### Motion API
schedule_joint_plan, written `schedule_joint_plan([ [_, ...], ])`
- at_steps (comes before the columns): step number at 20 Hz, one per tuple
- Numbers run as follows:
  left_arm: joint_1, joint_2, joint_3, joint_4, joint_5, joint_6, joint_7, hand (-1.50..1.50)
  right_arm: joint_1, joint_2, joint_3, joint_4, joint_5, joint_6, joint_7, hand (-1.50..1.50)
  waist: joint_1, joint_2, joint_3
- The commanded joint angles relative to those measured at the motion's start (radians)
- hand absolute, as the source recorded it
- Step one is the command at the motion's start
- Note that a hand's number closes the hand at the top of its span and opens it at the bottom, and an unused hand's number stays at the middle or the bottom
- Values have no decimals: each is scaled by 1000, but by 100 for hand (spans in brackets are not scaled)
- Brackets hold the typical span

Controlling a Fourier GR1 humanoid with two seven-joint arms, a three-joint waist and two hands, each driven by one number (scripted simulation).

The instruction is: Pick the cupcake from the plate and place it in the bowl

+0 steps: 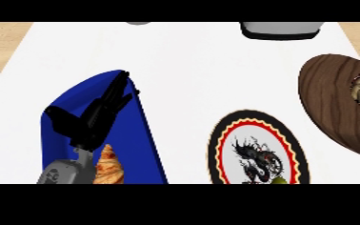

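None of the task looked done, as far as could be judged. Only the left hand (91, 119) showed, black and matte on its grey forearm, its fingers (116, 95) straight and a little spread, holding nothing; it rested over a deep-blue vessel (147, 143), glossy and smooth, with a curved rim. The right hand was out of view.

Just below the fingers, against the blue surface, lay a croissant (109, 168), golden and flaky with ridged layers. It was no cupcake.

Well to the right of the fingers sat a patterned plate (224, 138), round, with a black rim, a scalloped yellow-and-red band and a dark dragon-like figure on cream. A small olive-coloured bit (281, 181) touched its lower edge, too cut off to name. Farther right stood a dark wooden dish (327, 100), grained and rounded, with a pale tan sliver (356, 86) at the view's edge. Whether either bit was the cupcake could not be told, nor whether the blue vessel or the wooden dish was the bowl.

So the reach, the grasp and the carry all seemed left. The table (190, 62) was plain white and smooth; beyond the fingers a grey rounded object (281, 28) stood at its far side.
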Motion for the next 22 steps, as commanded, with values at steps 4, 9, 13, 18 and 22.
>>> schedule_joint_plan([
  [4,42,-38,-37,-6,-49,7,-42,0,-104,-69,-40,434,68,-149,-280,150,13,3,0],
  [9,4,-55,-16,23,-38,7,-32,0,-220,-73,-2,760,174,-286,-382,150,19,6,0],
  [13,-49,-55,-30,54,-63,10,-3,0,-289,-61,6,964,192,-228,-322,150,26,10,1],
  [18,-2,-17,16,37,-20,-45,-34,0,-400,-70,-101,1254,120,-332,-471,-150,32,11,2],
  [22,49,-60,-48,-16,-62,-9,-26,0,-374,-41,-180,1311,27,-420,-627,-150,24,6,2],
])
